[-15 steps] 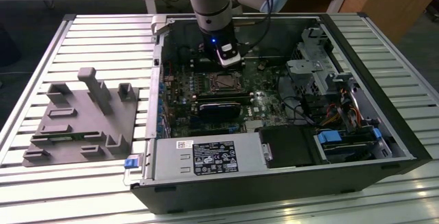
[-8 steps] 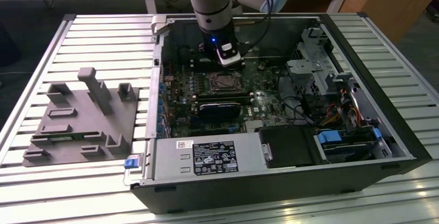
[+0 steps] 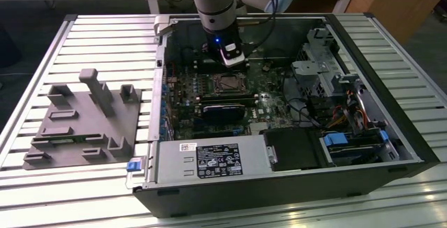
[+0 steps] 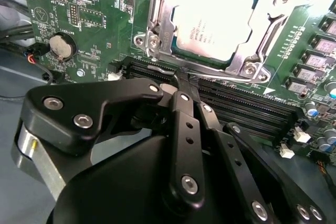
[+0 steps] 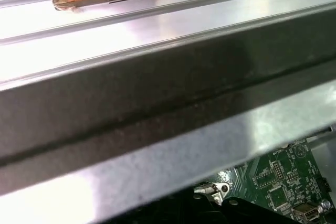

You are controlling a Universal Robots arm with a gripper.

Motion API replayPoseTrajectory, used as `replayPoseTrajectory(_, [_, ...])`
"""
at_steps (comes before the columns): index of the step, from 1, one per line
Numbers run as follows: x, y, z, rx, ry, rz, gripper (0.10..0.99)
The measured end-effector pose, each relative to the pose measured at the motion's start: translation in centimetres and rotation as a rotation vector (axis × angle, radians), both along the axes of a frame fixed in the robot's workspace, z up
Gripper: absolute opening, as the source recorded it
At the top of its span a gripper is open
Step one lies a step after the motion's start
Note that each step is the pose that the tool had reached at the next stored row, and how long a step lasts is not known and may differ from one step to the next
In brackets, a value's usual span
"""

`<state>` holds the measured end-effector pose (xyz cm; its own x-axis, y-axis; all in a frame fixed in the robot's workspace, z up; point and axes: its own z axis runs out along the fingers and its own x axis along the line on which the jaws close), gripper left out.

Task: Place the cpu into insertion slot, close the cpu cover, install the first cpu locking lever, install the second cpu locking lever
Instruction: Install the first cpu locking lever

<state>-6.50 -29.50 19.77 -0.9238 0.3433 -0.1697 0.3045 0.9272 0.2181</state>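
Tool (image 4: 177,83) just beside seated cpu (image 4: 215,19)

Exterior view: table (image 3: 66,191) slats glare white at 7 o'clock, case (image 3: 293,189) interior dim. Second wrist view: cpu (image 4: 218,22) top washed pale.

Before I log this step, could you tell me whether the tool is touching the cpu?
Apart. In the second wrist view the tool ends short of the cpu, with an edge of the cpu cover between them.
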Motion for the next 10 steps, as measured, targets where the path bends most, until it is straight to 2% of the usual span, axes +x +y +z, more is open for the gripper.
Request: replayPoseTrajectory(10, [0.0, -0.01, -0.21, -0.004, -0.0006, 0.0, 0.106])
